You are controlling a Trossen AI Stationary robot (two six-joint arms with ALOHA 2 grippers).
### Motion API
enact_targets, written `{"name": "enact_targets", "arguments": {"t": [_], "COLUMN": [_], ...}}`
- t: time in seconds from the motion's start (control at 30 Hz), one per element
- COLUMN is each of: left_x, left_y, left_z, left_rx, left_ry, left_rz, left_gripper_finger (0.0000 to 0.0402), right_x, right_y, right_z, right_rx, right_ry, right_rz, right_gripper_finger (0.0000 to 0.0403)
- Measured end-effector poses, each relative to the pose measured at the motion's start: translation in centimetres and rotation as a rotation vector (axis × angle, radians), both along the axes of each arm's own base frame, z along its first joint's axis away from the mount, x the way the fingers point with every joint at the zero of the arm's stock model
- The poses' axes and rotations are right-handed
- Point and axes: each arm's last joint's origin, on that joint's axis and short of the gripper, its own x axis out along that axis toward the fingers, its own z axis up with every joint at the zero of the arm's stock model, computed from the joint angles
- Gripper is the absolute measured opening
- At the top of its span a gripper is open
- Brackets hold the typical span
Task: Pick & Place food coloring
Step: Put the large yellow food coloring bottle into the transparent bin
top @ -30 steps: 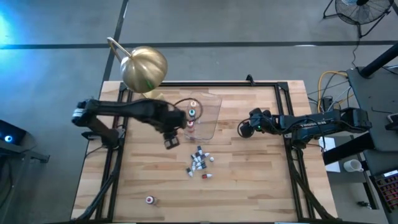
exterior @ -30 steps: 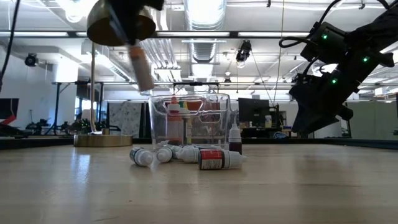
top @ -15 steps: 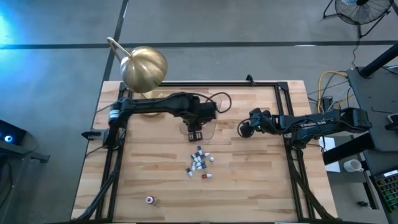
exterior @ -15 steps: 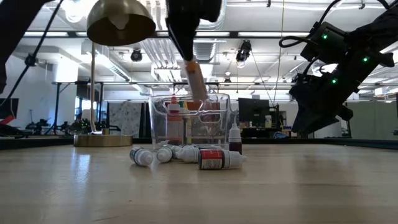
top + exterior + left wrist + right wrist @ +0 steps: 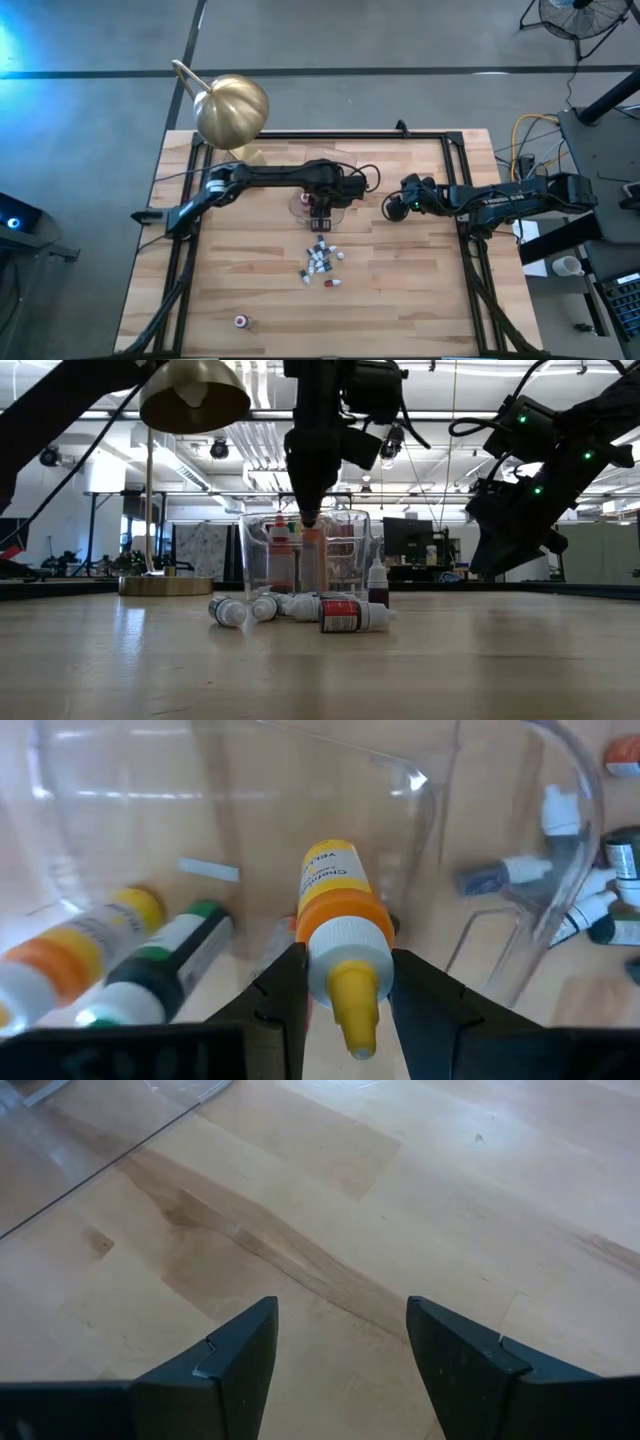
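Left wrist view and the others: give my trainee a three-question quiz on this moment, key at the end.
1. True or false: the left claw is shut on an orange-labelled food coloring bottle inside the clear tub.
2. Besides the held bottle, how many bottles lie in the tub in the left wrist view? A) none B) two C) five
3. What does the right claw hold, and what is under it?

Key
1. True: its fingers clamp the bottle just behind the white cap.
2. B: an orange-and-yellow bottle and a green-labelled bottle.
3. Nothing; it is open over bare wooden table, to the right of the tub.
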Motion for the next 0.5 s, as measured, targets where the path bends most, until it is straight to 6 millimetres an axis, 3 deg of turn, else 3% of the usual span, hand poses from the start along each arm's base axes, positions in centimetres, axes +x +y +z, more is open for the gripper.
{"name": "enact_targets", "arguments": {"t": [0.17,0.5], "left_x": [-0.04,0.05], "left_y": [-0.09,0.10], "left_z": [-0.14,-0.12], "left_rx": [-0.081,-0.036], "left_ry": [0.006,-0.002], "left_rz": [0.001,-0.012], "left_gripper_finger": [0.0094,0.0120], "right_x": [-0.02,-0.02], "right_y": [0.05,0.06], "right_z": [-0.05,-0.05], "right_rx": [0.016,0.019], "right_ry": [0.003,0.003], "right_rz": [0.012,0.014], "right_gripper_finger": [0.0215,0.0215]}}
